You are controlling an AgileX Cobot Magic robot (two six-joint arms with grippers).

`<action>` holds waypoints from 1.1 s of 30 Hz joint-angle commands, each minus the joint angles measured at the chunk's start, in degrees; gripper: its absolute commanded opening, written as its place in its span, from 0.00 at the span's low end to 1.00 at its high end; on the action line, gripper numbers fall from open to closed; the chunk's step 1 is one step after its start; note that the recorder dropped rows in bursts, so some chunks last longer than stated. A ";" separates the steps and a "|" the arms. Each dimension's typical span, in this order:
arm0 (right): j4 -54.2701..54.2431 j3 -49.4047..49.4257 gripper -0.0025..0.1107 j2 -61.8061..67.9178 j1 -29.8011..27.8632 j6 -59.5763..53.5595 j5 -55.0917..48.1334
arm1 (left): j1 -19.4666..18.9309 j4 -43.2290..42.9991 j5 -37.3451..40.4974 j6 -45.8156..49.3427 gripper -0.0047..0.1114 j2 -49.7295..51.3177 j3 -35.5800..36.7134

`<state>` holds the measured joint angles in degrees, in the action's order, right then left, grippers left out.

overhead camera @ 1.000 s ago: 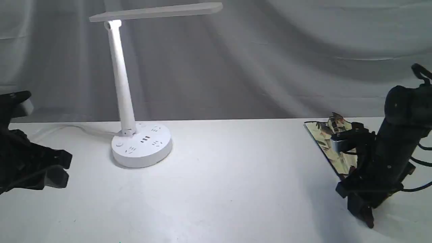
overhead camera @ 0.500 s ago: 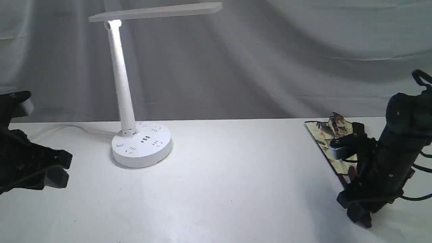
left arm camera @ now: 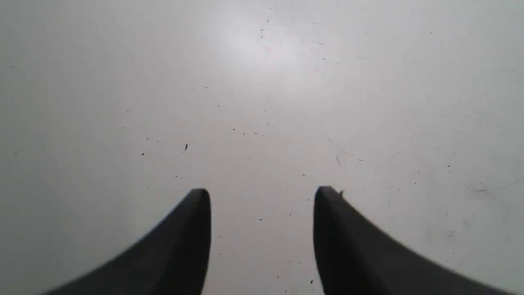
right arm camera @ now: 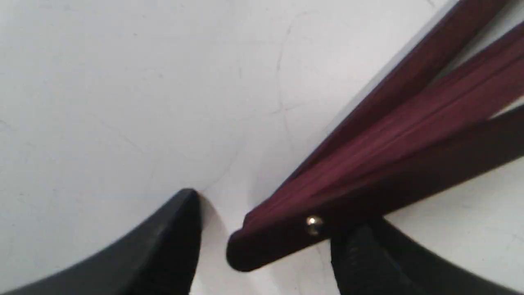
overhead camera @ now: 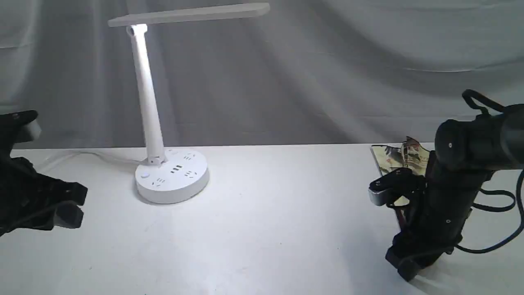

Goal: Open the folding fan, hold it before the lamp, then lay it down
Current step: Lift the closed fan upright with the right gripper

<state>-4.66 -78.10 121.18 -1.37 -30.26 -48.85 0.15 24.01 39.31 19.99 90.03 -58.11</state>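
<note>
Near right, R gripper (right arm camera: 268, 215) sits low over the table (overhead camera: 262, 237), jaws apart either side of the pivot end of the folding fan (right arm camera: 389, 135), not clamped yet. Near left, L gripper (left arm camera: 262, 196) hangs w/ jaws spread, nothing btwn them. Fan lies flat at right, ribs barely splayed, leaf pointing to far edge. Far left, lamp (overhead camera: 148, 106) is lit. Looks barely begun: opening, showing before lamp and laying down all left.

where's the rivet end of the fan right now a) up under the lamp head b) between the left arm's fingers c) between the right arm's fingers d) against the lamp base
c: the right wrist view shows the folding fan with its riveted end lying between the spread right fingers.
</note>
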 commanded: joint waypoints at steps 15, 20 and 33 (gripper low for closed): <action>-3.43 0.68 0.45 -7.24 -3.82 12.89 1.21 | -0.15 1.03 -0.01 0.14 0.39 0.09 -0.28; -13.35 0.68 0.45 -7.11 -9.58 13.68 3.09 | -0.15 1.03 -0.13 0.14 0.39 0.09 -0.28; -32.52 0.68 0.45 -2.71 -15.99 12.25 12.80 | -0.15 1.03 -0.25 0.14 0.39 0.09 -0.28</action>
<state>-34.77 -77.64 118.14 -16.78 -17.15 -38.70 0.15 24.61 39.31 20.09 90.03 -58.11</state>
